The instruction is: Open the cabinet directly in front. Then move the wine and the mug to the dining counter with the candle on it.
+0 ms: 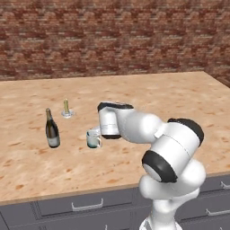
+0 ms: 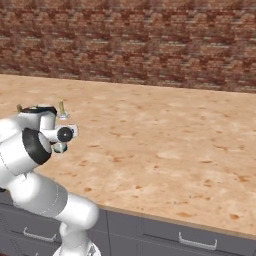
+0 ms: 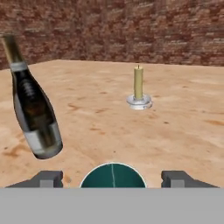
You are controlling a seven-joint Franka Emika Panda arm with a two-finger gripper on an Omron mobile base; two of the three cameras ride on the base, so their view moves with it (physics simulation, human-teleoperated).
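Mug (image 1: pixel 94 139) upright on counter (image 1: pixel 134 96), just beside the wrist's lower edge, at about 9 o'clock from the elbow in left base view. Teal inside (image 3: pixel 113 176) seen from above in hand view, centred between the two dark finger tips, one at 8 o'clock and one at 4 o'clock of the rim. Gripper (image 3: pixel 113 178) spread wide, tips standing clear either side of the mug, not pinching it. Wine (image 1: pixel 52 130) upright at 9 o'clock of the mug, well apart from it; tilted only by camera roll in hand view (image 3: pixel 34 113), at 10 o'clock of the mug. Candle (image 1: pixel 66 108) on its small dish at 11 o'clock of the mug in left base view, farther back toward brick wall (image 1: pixel 112 36); at 12 to 1 o'clock of the mug in hand view (image 3: pixel 138 83). Arm (image 1: pixel 148 130) folded low over the counter: elbow raised near the front edge, forearm reaching level toward 9 o'clock, hand close to level beside the mug, tilted only slightly down. Grey drawers (image 1: pixel 85 204) with short handles under the counter's front edge. From right base view, forearm and wrist bunched at far left, candle (image 2: pixel 62 109) peeking just above them.
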